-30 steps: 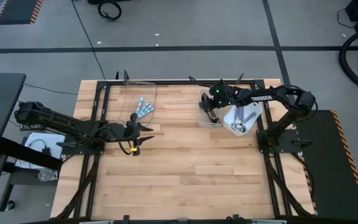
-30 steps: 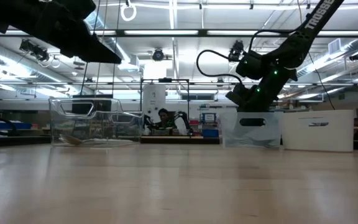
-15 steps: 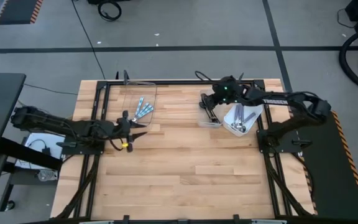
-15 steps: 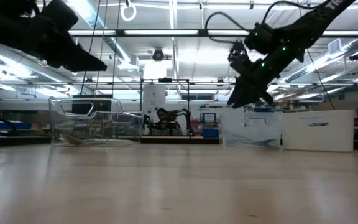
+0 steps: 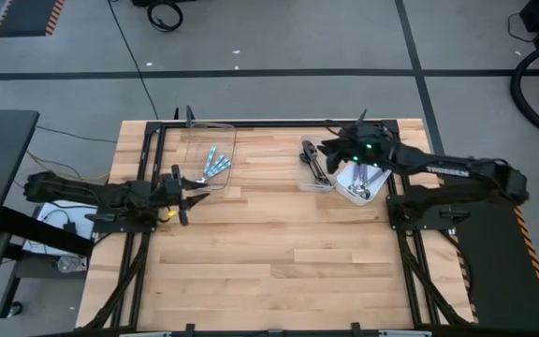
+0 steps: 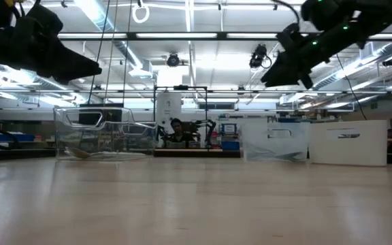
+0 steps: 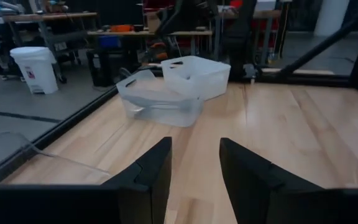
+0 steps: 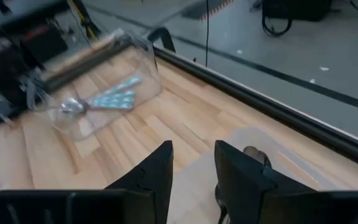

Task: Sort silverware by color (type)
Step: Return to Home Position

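Observation:
Blue-handled silver spoons lie in a clear container near the far left; the right wrist view shows them too. Dark spoons lie in a second clear container at far centre. More spoons lie in a white tray beside it. My left gripper hovers open, just on the near side of the left container. My right gripper hangs open in the air above the dark-spoon container. Neither carries anything.
A black frame runs along the table's far edge and sides. The near half of the wooden top is bare wood. In the low view the containers and the tray stand in a row at the far side.
My right gripper has risen from inside the dark-spoon container and drawn back a little toward the table's right edge. My left gripper has pulled back toward the left edge, staying in the air. The spoons and containers have not moved.

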Motion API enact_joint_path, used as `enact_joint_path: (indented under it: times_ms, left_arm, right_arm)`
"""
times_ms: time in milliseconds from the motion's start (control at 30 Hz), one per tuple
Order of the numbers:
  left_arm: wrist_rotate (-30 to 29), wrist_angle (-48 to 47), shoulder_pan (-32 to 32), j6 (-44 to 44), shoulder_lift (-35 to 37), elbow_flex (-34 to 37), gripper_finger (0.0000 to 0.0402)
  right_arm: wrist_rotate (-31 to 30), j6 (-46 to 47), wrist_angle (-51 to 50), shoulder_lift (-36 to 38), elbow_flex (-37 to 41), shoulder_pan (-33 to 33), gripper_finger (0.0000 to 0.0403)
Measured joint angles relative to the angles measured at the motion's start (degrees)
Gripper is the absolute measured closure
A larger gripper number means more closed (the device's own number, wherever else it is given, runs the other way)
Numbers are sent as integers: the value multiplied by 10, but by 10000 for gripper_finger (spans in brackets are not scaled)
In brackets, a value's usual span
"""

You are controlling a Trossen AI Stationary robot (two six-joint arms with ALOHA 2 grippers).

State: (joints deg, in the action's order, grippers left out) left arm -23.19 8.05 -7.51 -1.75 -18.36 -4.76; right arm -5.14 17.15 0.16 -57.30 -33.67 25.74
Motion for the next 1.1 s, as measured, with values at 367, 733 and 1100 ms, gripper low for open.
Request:
enact_joint_path:
  times_ms: [367, 733, 1100]
  left_arm:
    - [-32, -85, 0, -10, 117, 6, 260]
    - [-23, -107, -1, -8, 178, 19, 260]
    - [-16, -80, 7, 43, 176, 25, 260]
  right_arm:
    - [2, 57, 67, 194, 149, 1, 275]
    - [-25, 76, 89, 313, 242, 3, 275]
    - [-9, 148, 210, 340, 328, -9, 275]
